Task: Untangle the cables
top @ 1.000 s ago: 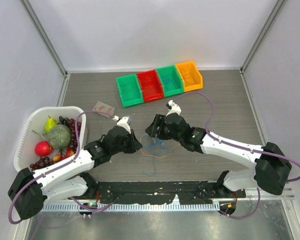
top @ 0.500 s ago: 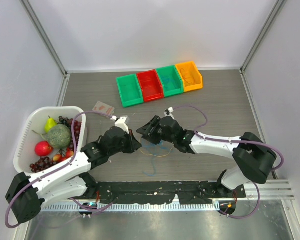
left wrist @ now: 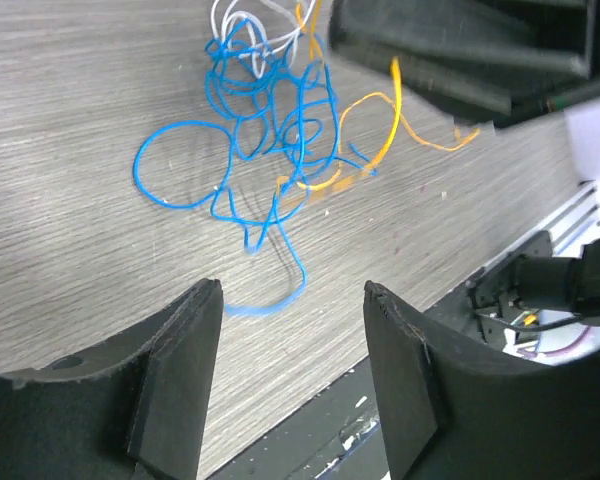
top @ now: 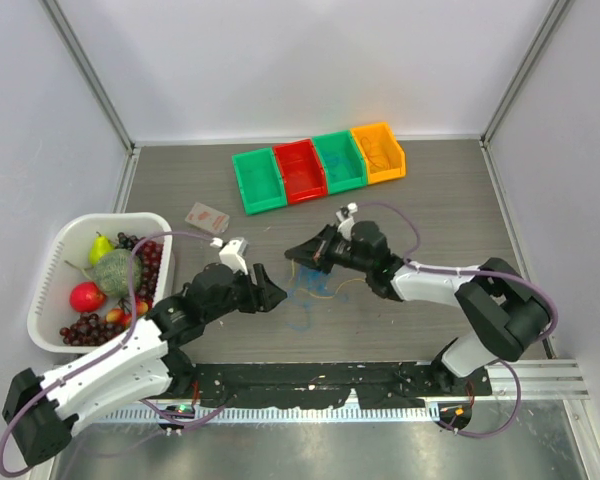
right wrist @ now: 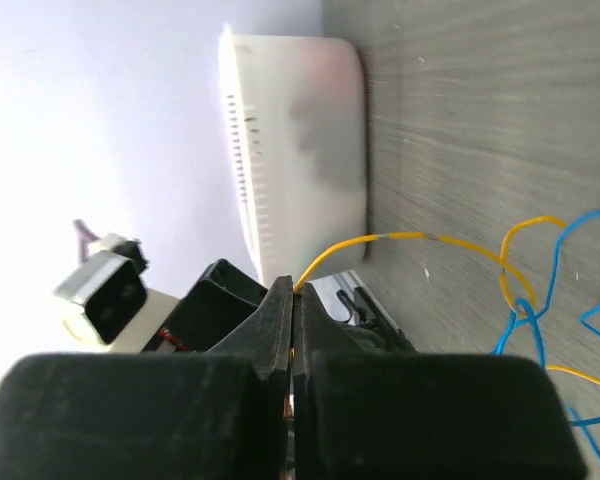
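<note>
The cables lie tangled on the table between my two grippers: a blue cable [left wrist: 242, 135] in loose loops, an orange-yellow cable [left wrist: 390, 130] running through it, and a whitish cable [left wrist: 248, 18] at the far side. From above, the tangle [top: 308, 288] shows just right of my left gripper [top: 263, 291]. The left gripper [left wrist: 292, 292] is open and holds nothing, with the blue cable's tail just beyond its tips. My right gripper [top: 294, 256] [right wrist: 294, 290] is shut on the orange-yellow cable [right wrist: 410, 238], which arcs from its tips down to the blue cable [right wrist: 570, 262].
A white basket [top: 52, 262] [right wrist: 300, 140] of fruit stands at the left. A green bin [top: 258, 180], a red bin [top: 300, 170], a second green bin [top: 338, 162] and an orange bin [top: 378, 152] line the back. A small packet [top: 207, 216] lies left of centre. A black rail [top: 320, 380] edges the near side.
My left gripper has opened but barely moved. My right gripper has shut on the orange-yellow cable and lifted it slightly.
</note>
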`<state>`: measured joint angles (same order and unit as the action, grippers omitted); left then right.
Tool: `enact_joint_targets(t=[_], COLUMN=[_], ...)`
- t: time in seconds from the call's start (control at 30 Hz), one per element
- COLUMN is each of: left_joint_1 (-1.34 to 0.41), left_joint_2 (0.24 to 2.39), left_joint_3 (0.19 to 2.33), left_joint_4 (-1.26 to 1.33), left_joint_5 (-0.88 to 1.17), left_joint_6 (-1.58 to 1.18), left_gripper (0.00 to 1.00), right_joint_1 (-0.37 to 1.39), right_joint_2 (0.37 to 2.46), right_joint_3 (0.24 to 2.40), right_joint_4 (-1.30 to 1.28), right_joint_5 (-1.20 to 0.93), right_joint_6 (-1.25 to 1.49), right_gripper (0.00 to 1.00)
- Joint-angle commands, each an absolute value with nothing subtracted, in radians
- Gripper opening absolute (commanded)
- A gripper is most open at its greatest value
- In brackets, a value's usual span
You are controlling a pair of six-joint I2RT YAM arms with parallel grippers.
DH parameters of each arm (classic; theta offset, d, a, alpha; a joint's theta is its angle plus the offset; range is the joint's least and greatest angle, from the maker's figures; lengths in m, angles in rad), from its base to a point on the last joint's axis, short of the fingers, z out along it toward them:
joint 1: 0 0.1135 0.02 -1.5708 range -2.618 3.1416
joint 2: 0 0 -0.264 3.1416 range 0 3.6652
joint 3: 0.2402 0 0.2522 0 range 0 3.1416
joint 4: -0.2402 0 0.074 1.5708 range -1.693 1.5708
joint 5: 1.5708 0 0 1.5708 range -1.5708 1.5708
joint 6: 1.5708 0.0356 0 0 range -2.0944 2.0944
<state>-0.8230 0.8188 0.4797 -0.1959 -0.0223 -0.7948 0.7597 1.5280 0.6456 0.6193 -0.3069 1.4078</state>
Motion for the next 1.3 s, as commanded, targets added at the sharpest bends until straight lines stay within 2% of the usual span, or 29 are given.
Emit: enact_joint_targets(t=[0.0, 0.1, 0.17, 0.27, 0.4, 0.47, 0.67, 0.97, 1.07, 1.1, 1.13, 1.2, 1.27], left_joint_1=[-0.822, -0.821, -0.816, -0.795, -0.729, -0.718, -0.716, -0.721, -0.723, -0.721, -0.719, -0.713, -0.686], left_joint_2=[0.651, 0.580, 0.584, 0.665, 0.837, 0.897, 1.029, 1.268, 1.374, 1.418, 1.461, 1.560, 1.659], left_joint_3=[0.465, 0.475, 0.501, 0.566, 0.643, 0.649, 0.598, 0.655, 0.660, 0.664, 0.669, 0.687, 0.701], left_joint_4=[-0.222, -0.235, -0.216, -0.178, -0.112, -0.011, 0.368, 0.544, 0.560, 0.590, 0.619, 0.630, 0.585], left_joint_5=[-0.084, -0.155, -0.179, -0.169, -0.062, 0.047, 0.290, 0.445, 0.368, 0.367, 0.358, 0.325, 0.316], left_joint_6=[-0.791, -0.801, -0.792, -0.752, -0.736, -0.745, -0.842, -0.893, -0.923, -0.928, -0.933, -0.934, -0.942], left_gripper=[0.63, 0.61, 0.67, 0.76, 0.77, 0.77, 0.85, 0.84, 0.72, 0.65, 0.54, 0.22, 0.05], right_joint_1=[0.626, 0.580, 0.577, 0.578, 0.577, 0.578, 0.578, 0.586, 0.603, 0.617, 0.623, 0.635, 0.635], right_joint_2=[1.479, 1.445, 1.378, 1.289, 1.195, 1.174, 1.172, 1.190, 1.186, 1.181, 1.180, 1.160, 1.128], right_joint_3=[0.641, 0.655, 0.670, 0.712, 0.752, 0.752, 0.749, 0.742, 0.750, 0.753, 0.767, 0.804, 0.880], right_joint_4=[0.903, 0.939, 0.844, 0.585, 0.405, 0.400, 0.440, 0.560, 0.630, 0.652, 0.653, 0.621, 0.505], right_joint_5=[-0.687, -0.863, -0.905, -0.917, -0.901, -0.905, -0.917, -0.928, -0.922, -0.919, -0.917, -0.907, -0.888], right_joint_6=[1.353, 1.342, 1.268, 1.114, 0.976, 0.980, 1.017, 1.110, 1.172, 1.186, 1.193, 1.184, 1.119], right_gripper=[0.01, 0.01, 0.01, 0.01, 0.01, 0.01, 0.01, 0.01, 0.01, 0.01, 0.01, 0.01, 0.01])
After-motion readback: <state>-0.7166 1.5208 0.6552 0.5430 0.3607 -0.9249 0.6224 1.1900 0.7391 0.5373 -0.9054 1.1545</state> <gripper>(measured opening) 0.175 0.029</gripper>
